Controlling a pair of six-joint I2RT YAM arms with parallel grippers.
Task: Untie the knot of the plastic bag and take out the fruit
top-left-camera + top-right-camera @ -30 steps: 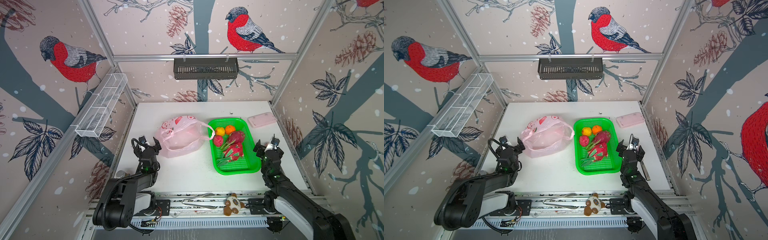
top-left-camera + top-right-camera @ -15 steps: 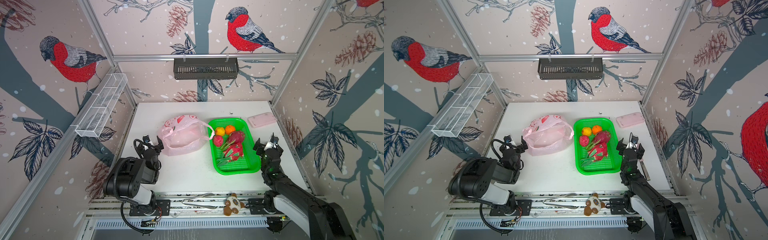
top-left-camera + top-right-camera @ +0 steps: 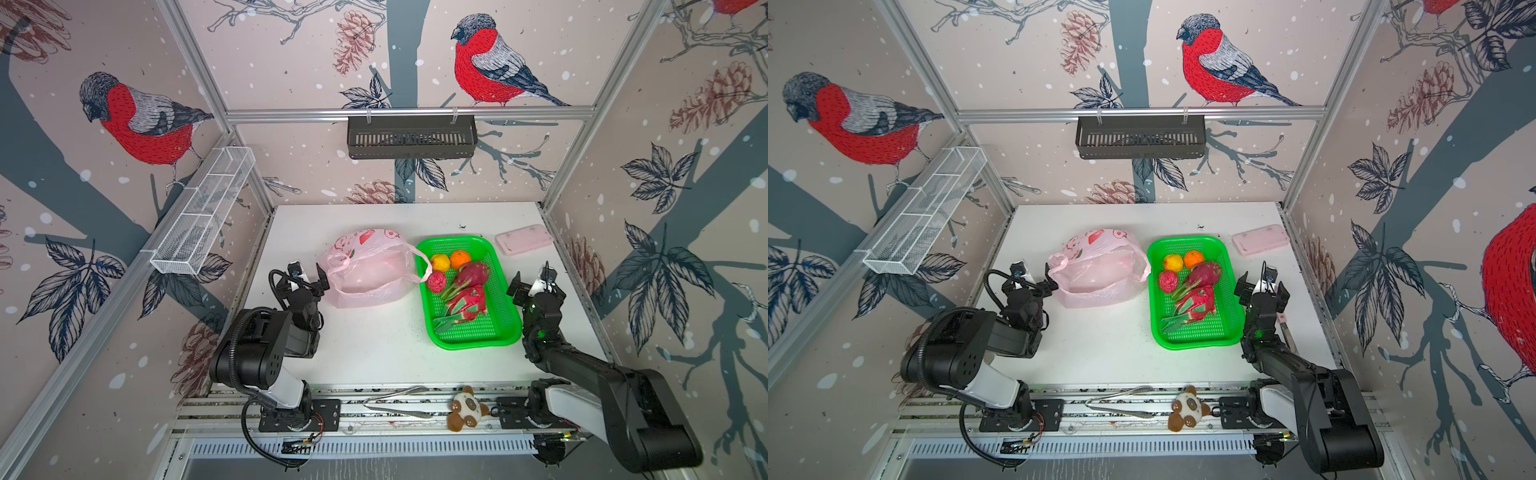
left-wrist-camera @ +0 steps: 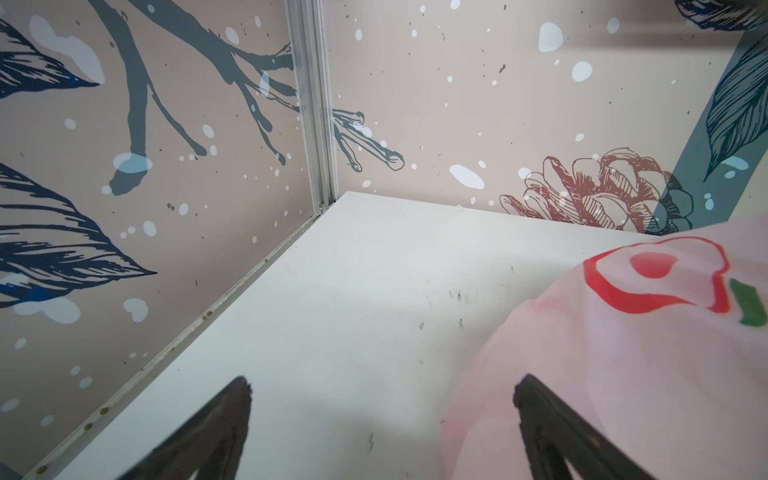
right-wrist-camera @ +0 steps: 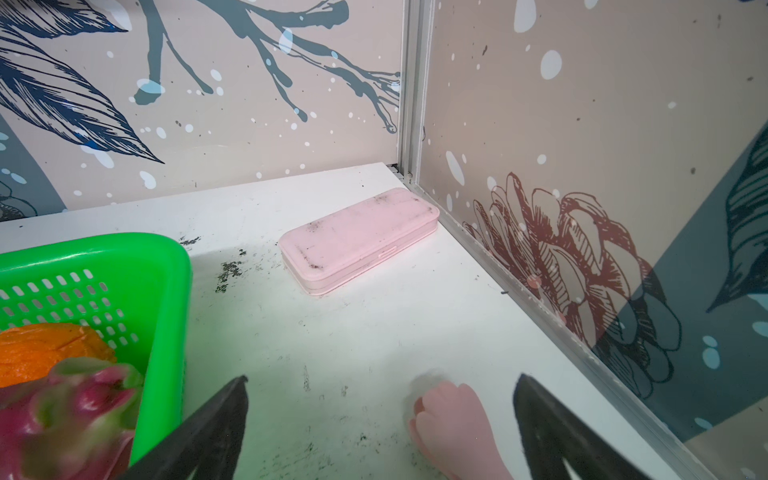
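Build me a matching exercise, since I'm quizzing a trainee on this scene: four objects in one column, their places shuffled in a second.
Objects
1. plastic bag
2. dragon fruits
3. pink case
4. plush toy

Places
A. on the front rail
B. in the green basket
C. on the table, near its far right corner
D. on the table, left of the basket in both top views

Pairs: 1-D, 2-B, 3-C, 4-A

Both top views overlook the whole table (image 3: 374, 353); wrist views skim it closely.
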